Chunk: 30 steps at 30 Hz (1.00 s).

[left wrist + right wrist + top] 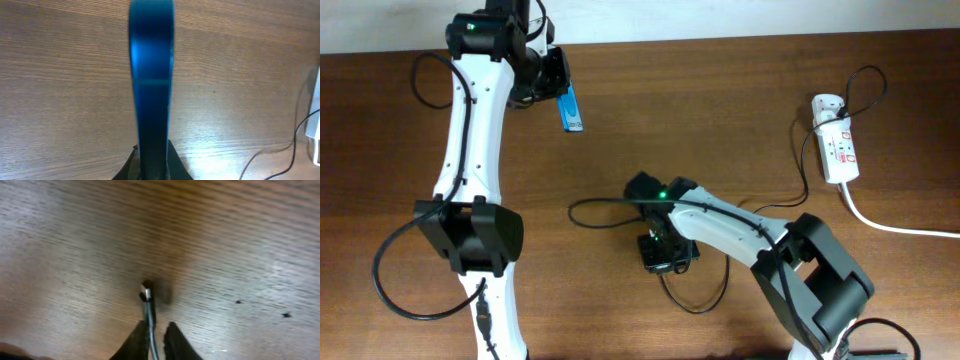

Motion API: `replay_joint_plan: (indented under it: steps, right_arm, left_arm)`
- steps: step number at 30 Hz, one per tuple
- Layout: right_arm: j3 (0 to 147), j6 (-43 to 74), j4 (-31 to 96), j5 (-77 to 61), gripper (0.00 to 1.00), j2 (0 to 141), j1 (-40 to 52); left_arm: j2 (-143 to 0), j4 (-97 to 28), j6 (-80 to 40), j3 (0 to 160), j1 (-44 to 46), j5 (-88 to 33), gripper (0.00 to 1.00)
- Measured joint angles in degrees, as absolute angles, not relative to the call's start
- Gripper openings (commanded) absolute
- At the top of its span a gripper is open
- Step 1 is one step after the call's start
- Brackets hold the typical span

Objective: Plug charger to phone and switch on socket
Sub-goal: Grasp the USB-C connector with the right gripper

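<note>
Your left gripper (556,82) is clamped on the phone (571,108), held edge-on over the table (740,90). Your right gripper (156,330) seems pinched on the charger (147,305) at mid-table. The socket (837,145) lies far right.

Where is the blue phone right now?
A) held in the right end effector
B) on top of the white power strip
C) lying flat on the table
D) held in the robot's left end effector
D: the phone is clamped in the left end effector, sticking out from it in the wrist view.
</note>
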<state>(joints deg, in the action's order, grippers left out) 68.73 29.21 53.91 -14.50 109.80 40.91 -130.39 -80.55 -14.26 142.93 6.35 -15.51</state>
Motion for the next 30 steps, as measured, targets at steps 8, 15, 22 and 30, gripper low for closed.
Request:
replay_joint_plan:
  steps: [8, 15, 22, 30]
  right_arm:
    - [68.66, 29.15, 54.24, -14.79, 0.22, 109.80, 41.41]
    - [67.66, 29.10, 52.49, -15.79, 0.18, 109.82, 41.41]
    - [67.20, 29.15, 51.09, -16.21, 0.15, 109.84, 41.41]
    - [67.20, 29.12, 51.11, -16.29, 0.14, 109.84, 41.41]
  left_arm:
    - [-130.39, -80.55, -14.26, 142.93, 6.35, -16.36, 0.00]
    - [-130.39, -80.55, -14.26, 142.93, 6.35, -16.53, 0.00]
    - [-130.39, -80.55, -14.26, 142.93, 6.35, -16.56, 0.00]
    - [-130.39, -80.55, -14.26, 142.93, 6.35, -16.53, 0.00]
